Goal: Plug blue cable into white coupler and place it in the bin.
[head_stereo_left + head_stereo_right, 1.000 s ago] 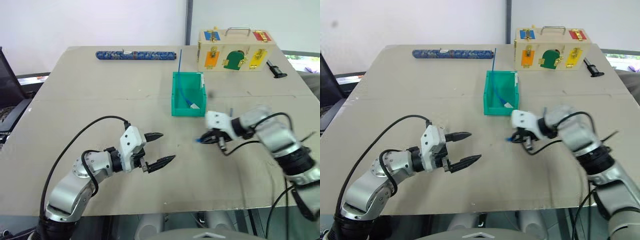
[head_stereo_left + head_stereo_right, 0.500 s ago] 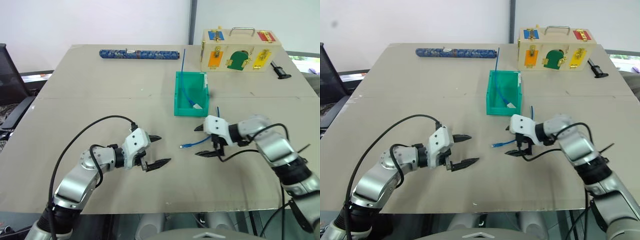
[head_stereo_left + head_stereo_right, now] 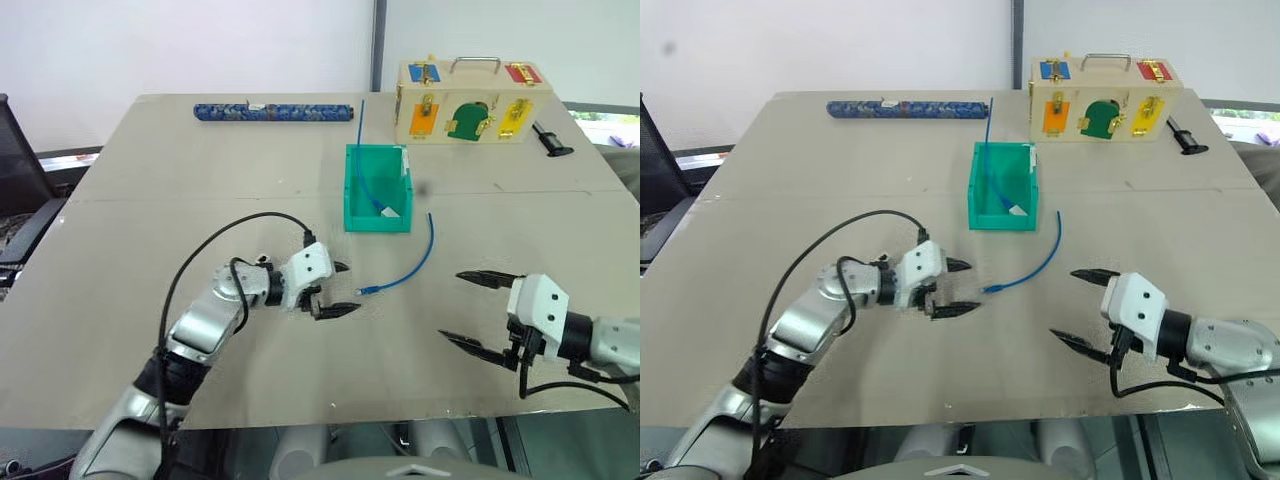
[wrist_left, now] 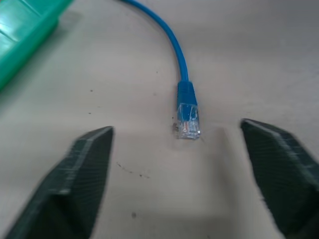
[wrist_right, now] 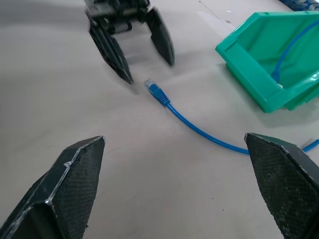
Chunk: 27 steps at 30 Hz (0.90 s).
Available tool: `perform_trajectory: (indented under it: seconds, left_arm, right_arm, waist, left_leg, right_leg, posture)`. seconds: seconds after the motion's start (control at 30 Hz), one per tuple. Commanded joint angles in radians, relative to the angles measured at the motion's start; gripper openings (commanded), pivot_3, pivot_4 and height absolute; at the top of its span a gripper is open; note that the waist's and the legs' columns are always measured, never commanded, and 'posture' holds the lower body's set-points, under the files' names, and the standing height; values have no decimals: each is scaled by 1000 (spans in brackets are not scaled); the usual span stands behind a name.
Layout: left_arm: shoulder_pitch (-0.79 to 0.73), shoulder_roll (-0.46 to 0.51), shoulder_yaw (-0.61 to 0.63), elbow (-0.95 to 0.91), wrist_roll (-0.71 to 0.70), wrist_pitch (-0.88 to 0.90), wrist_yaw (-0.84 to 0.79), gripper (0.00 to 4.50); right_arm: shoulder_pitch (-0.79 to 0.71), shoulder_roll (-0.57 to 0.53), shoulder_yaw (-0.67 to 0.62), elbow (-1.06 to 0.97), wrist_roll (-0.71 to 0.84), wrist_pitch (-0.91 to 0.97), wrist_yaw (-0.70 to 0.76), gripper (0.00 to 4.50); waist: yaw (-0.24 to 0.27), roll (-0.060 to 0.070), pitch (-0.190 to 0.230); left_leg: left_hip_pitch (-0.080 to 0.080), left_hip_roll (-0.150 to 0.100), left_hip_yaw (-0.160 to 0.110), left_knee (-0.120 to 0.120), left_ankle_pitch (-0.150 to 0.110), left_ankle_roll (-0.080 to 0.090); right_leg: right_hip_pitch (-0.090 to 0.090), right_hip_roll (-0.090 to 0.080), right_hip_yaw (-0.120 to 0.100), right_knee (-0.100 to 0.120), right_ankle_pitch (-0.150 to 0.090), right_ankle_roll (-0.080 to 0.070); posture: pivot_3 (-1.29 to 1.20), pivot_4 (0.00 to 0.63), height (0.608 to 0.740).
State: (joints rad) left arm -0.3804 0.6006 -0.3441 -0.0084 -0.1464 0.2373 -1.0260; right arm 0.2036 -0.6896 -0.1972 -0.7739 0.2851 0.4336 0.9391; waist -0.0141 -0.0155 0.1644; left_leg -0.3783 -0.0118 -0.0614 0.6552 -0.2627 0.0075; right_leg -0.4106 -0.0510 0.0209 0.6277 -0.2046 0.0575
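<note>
Blue cable [image 4: 182,74] plug between left fingers [image 4: 75,179]

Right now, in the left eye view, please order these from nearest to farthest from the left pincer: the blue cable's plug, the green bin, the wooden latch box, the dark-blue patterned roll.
From the left pincer:
1. Plug of the blue cable, just beyond its fingertips, on the table.
2. Green bin, farther back, mid-table.
3. Dark-blue patterned roll at the far edge, and wooden latch box at the far right: too close to call.

Two blue cables [image 3: 412,262], one bin [image 3: 377,216], one wooden box [image 3: 470,101], one patterned roll [image 3: 272,111].
</note>
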Motion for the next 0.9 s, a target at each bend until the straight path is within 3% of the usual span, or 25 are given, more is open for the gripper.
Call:
perform_trajectory:
  seconds: [0.03,0.2,0.4,0.53,0.67,0.83,0.9]
  left_arm:
    - [-12,-11,-33,49,40,-74,-36,2010]
    - [-22,-32,-24,111,42,-156,-63,40]
    - [-12,-88,51,73,-60,-185,-79,10]
    - [-21,-133,121,14,-128,-223,-59,10]
    - [-36,-154,156,10,-103,-329,-29,10]
    - [-49,-158,162,14,-78,-387,-18,0]
    - [-53,-155,159,16,-67,-412,-19,0]
  right_arm:
    - [10,8,-11,-64,-1,10,-71,4454]
    - [34,34,14,-120,47,115,-165,4454]
    - [4,169,62,-155,207,358,-342,4454]
    - [-80,351,54,-106,365,549,-512,4454]
    - [-171,561,18,-33,531,631,-674,4454]
    - [-251,665,2,14,621,641,-773,2990]
    - [-286,695,-2,34,654,644,-816,2990]
  waist:
    - [3,-1,0]
    - [6,-1,-1]
    - [7,-1,-1]
    - [3,-2,-1]
    - [2,-1,-1]
    - [2,-1,-1]
    - [2,-1,-1]
  left_leg:
    - [0,0,0,0,0,0]
    - [-1,-1,-1,0,0,0]
    - [-1,-1,-1,0,0,0]
    - [-1,0,-2,1,0,0]
    - [-1,1,-2,0,0,0]
    - [-2,1,-2,0,0,0]
    - [-2,0,-2,0,0,0]
  right_leg:
    - [0,0,0,0,1,-2]
    - [0,-1,0,-1,1,-2]
    - [0,-1,0,-1,1,-3]
    - [0,-1,-1,0,2,-3]
    - [0,0,-1,0,2,-3]
    - [-1,0,-1,0,2,-3]
    - [-1,0,-1,0,2,-3]
  posture:
    - [0,150,740]
    - [0,150,740]
    - [0,150,740]
    - [0,150,740]
    - [0,150,740]
    - [0,150,740]
    - [0,150,740]
